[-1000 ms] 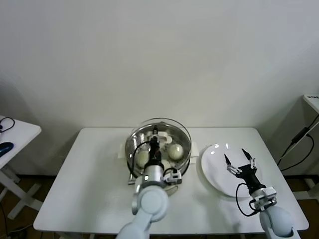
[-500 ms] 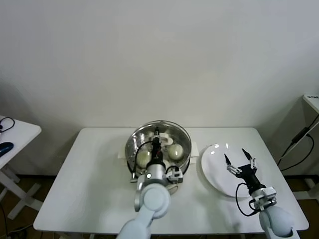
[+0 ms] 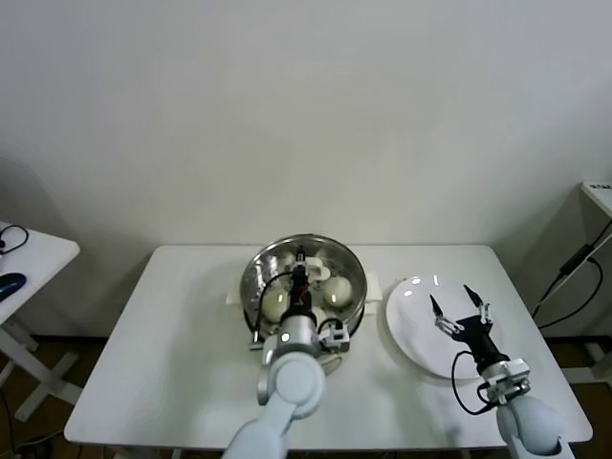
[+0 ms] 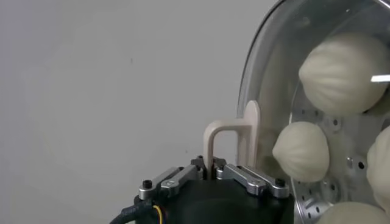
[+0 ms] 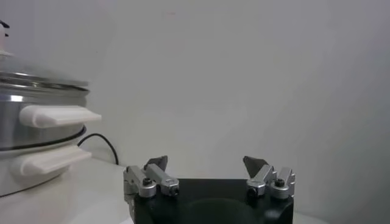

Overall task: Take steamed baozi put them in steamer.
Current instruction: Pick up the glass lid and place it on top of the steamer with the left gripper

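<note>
The steamer [image 3: 356, 277], a shiny steel pot on a cream base, stands at the middle of the white table. Several cream-white baozi [image 3: 275, 304] [image 3: 336, 292] lie on its perforated tray, and they show through the glass in the left wrist view [image 4: 301, 151] [image 4: 344, 73]. A round glass lid [image 3: 325, 256] covers the pot's mouth. My left gripper [image 3: 298, 273] [image 4: 212, 173] is shut on the lid's cream arched handle [image 4: 228, 143] above the pot's middle. My right gripper [image 3: 457, 308] [image 5: 206, 165] hangs open and empty over the white plate [image 3: 411, 335].
The flat white plate lies just right of the steamer, near the table's right edge. The steamer's cream side handles [image 5: 58, 115] stick out toward the plate. A small side table [image 3: 29, 258] stands off to the far left, and a black cable [image 3: 574, 277] hangs at the right.
The glass lid, held by my left gripper, has come down and settled lower over the steamer. The right arm has not moved.
</note>
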Robot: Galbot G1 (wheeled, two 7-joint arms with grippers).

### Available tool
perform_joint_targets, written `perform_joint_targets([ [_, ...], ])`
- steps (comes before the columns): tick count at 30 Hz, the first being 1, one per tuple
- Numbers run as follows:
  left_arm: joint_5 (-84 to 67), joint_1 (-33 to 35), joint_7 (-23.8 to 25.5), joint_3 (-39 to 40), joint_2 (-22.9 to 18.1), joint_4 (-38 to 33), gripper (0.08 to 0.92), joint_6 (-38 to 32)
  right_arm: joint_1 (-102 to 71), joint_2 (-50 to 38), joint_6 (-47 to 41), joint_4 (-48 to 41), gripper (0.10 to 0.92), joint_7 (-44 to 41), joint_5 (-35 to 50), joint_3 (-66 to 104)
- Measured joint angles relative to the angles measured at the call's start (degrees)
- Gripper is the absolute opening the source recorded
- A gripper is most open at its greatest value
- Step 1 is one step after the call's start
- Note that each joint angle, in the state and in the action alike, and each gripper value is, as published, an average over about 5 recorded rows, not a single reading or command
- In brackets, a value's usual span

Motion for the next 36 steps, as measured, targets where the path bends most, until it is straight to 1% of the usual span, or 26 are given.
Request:
perform_joint_targets([
  [36, 0.6, -0.6, 0.4, 0.1, -0.2, 1.4, 0.154, -0.3, -0.1, 0.9, 0.5, -0.2, 0.823, -0.8, -0.6, 1.0],
])
